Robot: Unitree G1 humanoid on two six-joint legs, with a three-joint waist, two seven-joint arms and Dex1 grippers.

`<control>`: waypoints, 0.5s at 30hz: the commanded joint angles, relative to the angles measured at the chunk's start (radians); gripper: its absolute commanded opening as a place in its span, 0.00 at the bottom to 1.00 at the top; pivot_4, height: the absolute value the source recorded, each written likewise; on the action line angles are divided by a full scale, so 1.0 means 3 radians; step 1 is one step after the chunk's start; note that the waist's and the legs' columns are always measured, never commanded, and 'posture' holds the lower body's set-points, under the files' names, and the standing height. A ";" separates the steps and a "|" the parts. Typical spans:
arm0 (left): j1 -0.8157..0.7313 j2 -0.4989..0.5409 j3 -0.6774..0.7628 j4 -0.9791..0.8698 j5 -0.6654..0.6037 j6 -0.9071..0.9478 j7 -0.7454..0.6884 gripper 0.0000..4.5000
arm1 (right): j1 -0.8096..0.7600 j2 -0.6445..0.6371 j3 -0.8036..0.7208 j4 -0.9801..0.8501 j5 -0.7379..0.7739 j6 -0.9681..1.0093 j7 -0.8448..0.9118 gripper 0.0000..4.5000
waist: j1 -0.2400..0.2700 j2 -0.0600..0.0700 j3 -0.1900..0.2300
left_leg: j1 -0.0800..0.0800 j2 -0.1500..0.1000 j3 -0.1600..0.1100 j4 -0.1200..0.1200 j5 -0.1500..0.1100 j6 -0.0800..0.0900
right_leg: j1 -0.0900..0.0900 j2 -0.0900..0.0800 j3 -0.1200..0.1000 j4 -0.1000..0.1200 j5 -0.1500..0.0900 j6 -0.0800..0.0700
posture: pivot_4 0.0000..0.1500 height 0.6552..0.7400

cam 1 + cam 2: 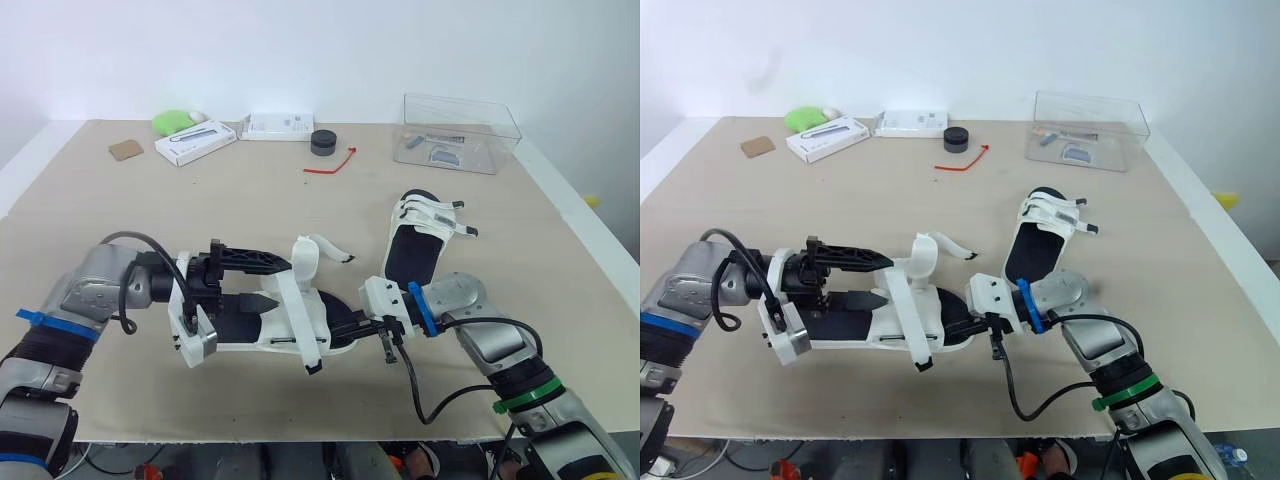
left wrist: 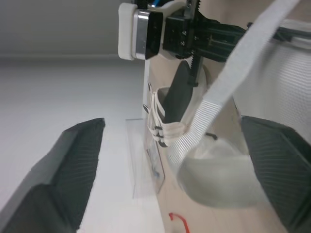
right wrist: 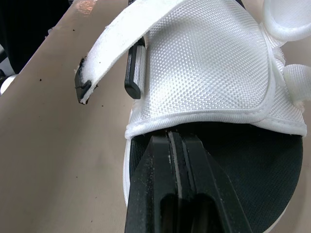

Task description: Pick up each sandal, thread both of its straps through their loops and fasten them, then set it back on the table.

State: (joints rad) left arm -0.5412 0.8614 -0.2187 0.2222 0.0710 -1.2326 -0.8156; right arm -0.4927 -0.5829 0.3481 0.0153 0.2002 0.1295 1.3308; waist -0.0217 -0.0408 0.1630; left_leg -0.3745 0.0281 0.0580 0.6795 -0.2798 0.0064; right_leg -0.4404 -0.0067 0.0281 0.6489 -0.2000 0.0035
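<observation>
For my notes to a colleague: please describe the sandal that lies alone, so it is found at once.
On the beige table, look at the right half, in front of the clear plastic box. The sandal lies there, black sole with white straps, just beyond the right hand. Unlike the other sandal nearer the front edge, no hand touches it.

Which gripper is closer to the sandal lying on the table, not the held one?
Right. The right gripper, shut on one end of the held sandal, is just short of the lying sandal; the left gripper, open at the other end, is farther off to the left.
</observation>
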 commanded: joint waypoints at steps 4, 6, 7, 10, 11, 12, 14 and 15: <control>0.0447 0.0417 0.0013 -0.0616 -0.1234 0.1770 -0.0331 0.97 | -0.0050 -0.0029 0.0006 0.0034 -0.0028 -0.0039 0.0059 0.00 | -0.0007 0.0000 0.0000 | 0.0002 0.0003 0.0006 0.0000 0.0000 0.0000 | -0.0001 0.0001 -0.0001 0.0001 0.0000 0.0000 | 1.00 1.00; 0.0584 0.0559 0.0117 -0.0865 -0.1606 0.2398 -0.0456 0.97 | -0.0056 -0.0038 0.0003 0.0052 -0.0026 -0.0051 0.0067 0.00 | -0.0005 0.0000 0.0001 | 0.0004 0.0005 0.0008 0.0000 0.0000 0.0000 | -0.0003 0.0006 -0.0005 0.0002 -0.0005 0.0005 | 1.00 1.00; 0.0657 0.0667 0.0145 -0.1012 -0.1844 0.2832 -0.0512 0.97 | -0.0058 -0.0040 0.0002 0.0062 -0.0028 -0.0057 0.0069 0.00 | -0.0005 -0.0001 0.0001 | 0.0003 0.0006 0.0007 0.0000 0.0000 0.0000 | -0.0003 0.0008 -0.0005 0.0002 -0.0012 0.0015 | 1.00 1.00; 0.0869 0.1003 0.0278 -0.1539 -0.2751 0.4184 -0.0577 0.97 | -0.0077 -0.0029 -0.0002 0.0096 -0.0033 -0.0069 0.0072 0.00 | -0.0006 0.0000 0.0001 | 0.0003 0.0008 0.0009 0.0000 0.0000 0.0000 | -0.0004 0.0008 -0.0005 0.0002 -0.0014 0.0016 | 1.00 1.00; 0.0882 0.1117 0.0342 -0.1718 -0.3355 0.4756 -0.0445 0.97 | -0.0085 -0.0020 0.0001 0.0106 -0.0036 -0.0073 0.0069 0.00 | -0.0004 0.0001 0.0001 | 0.0003 0.0008 0.0007 0.0000 0.0000 0.0000 | -0.0003 0.0008 -0.0005 0.0003 -0.0015 0.0017 | 1.00 1.00; 0.0889 0.1202 0.0424 -0.1859 -0.3892 0.5261 -0.0366 0.97 | -0.0092 -0.0012 0.0003 0.0113 -0.0038 -0.0075 0.0067 0.00 | -0.0001 0.0000 0.0002 | 0.0005 0.0006 0.0007 0.0000 0.0000 0.0000 | -0.0002 0.0008 -0.0005 0.0003 -0.0016 0.0018 | 1.00 1.00; 0.0886 0.1306 0.0546 -0.2027 -0.4609 0.5925 -0.0274 0.97 | -0.0102 -0.0001 0.0008 0.0122 -0.0039 -0.0078 0.0065 0.00 | -0.0003 -0.0011 0.0007 | 0.0005 0.0008 0.0006 0.0000 0.0000 0.0000 | -0.0002 0.0009 -0.0004 0.0004 -0.0016 0.0018 | 1.00 1.00; 0.0870 0.1315 0.0587 -0.2059 -0.4890 0.6157 -0.0179 0.97 | -0.0106 0.0005 0.0010 0.0127 -0.0041 -0.0080 0.0064 0.00 | -0.0003 -0.0010 0.0008 | 0.0005 0.0009 0.0005 0.0000 0.0000 0.0000 | -0.0003 0.0005 -0.0004 0.0004 -0.0016 0.0018 | 1.00 1.00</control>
State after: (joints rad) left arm -0.2698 1.2409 -0.0954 -0.3486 -1.2321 0.4894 -0.9023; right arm -0.5137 -0.5817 0.3516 0.0486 0.2001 0.1104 1.3495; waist -0.0228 -0.0437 0.1654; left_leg -0.3727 0.0305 0.0596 0.6794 -0.2798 0.0063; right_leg -0.4410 -0.0047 0.0269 0.6501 -0.2050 0.0089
